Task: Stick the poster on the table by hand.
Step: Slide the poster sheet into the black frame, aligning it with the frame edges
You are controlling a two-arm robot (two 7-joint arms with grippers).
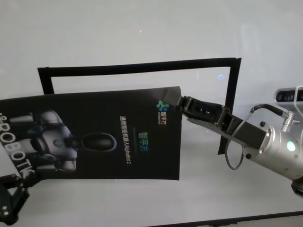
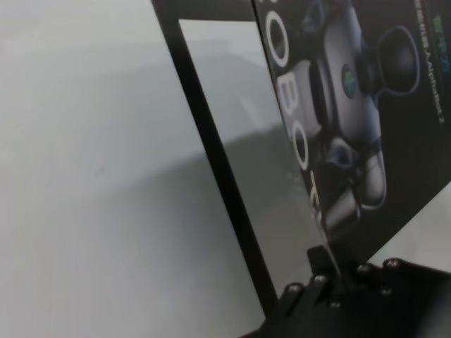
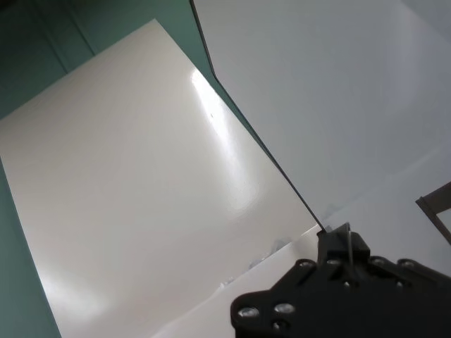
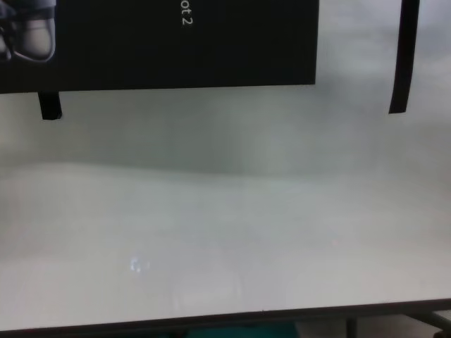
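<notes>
Head view shows the poster (image 1: 102,137) stretched sideways between both grippers, left gripper (image 1: 12,196) and right gripper (image 1: 182,101) each pinching one end, above the tape frame (image 1: 142,64).

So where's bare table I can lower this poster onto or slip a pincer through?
Free: the table beyond the black tape frame, and the wide strip between the poster and the near edge. Crowded: the frame's right side, where the right pincer grips the poster's corner, and the left end, held by the left pincer.
</notes>
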